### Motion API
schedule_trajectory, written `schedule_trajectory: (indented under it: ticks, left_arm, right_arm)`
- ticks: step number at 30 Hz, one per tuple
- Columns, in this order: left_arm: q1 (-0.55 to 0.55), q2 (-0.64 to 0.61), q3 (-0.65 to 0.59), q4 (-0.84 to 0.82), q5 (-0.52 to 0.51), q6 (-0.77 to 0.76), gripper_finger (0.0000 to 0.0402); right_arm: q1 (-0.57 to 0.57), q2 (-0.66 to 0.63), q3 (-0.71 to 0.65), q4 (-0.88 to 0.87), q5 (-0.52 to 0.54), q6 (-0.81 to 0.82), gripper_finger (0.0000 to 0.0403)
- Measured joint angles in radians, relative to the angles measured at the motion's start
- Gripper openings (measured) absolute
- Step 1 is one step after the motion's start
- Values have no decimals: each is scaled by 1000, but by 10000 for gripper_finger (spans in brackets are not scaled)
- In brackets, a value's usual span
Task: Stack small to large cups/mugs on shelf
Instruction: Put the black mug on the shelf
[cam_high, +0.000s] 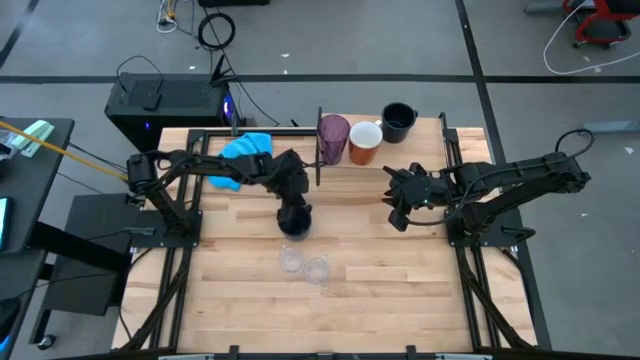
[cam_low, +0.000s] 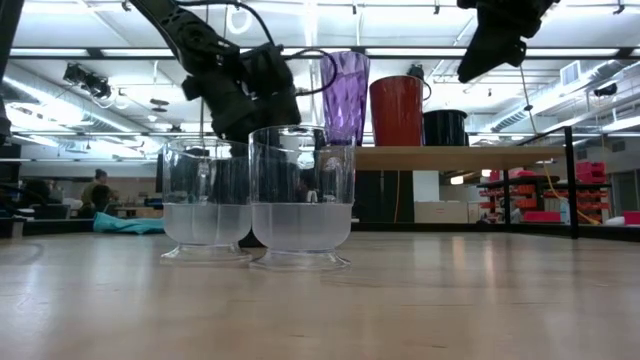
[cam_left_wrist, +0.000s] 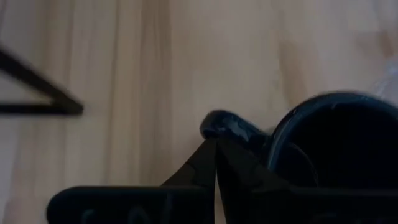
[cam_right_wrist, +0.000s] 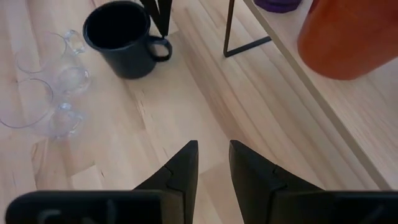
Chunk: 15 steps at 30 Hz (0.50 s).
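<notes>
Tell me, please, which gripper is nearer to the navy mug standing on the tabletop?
Left. The left gripper sits right at the navy mug, closed on its handle. The right gripper hangs open well off to the mug's side, higher than the shelf.

Grey floor (cam_high: 80, 50) with loose cables (cam_high: 215, 30), black cabinet (cam_high: 165, 105), lit ceiling (cam_low: 120, 25).
</notes>
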Motion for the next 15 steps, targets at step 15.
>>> schedule_trajectory:
  ticks: [15]
  left_arm:
    - [-4,-210,1,-110,17,9,13]
  right_arm:
    - [0,2,0,11,7,-7,98]
